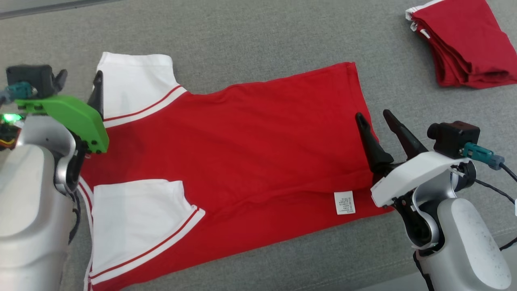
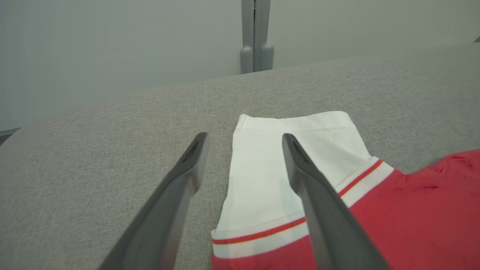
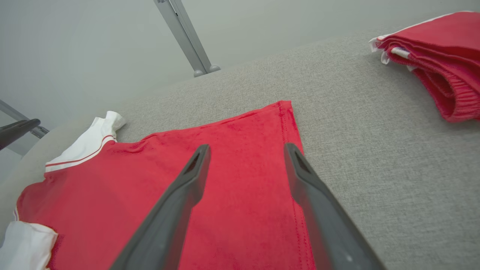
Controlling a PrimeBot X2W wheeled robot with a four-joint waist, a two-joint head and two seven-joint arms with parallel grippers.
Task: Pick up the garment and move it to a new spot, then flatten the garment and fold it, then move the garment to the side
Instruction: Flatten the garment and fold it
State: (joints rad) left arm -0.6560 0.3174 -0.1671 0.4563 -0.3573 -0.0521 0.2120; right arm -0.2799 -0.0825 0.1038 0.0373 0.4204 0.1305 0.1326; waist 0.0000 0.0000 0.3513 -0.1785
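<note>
Red garment [image 1: 250, 153] of soft, matt knit cloth, with smooth white cloth sleeves [image 1: 133, 81] and a papery white label [image 1: 344, 203]. Worktop [image 1: 258, 36] covered in coarse grey woven fabric, matt. Dark fingers [image 3: 176, 210] of smooth, matt plastic. Folded red stack [image 1: 464, 44] of the same cloth, its edges ribbed.

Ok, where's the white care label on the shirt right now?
Head view: the care label lies on the red shirt near its hem, at the corner nearest the robot's right side, just left of the open right tool.
</note>
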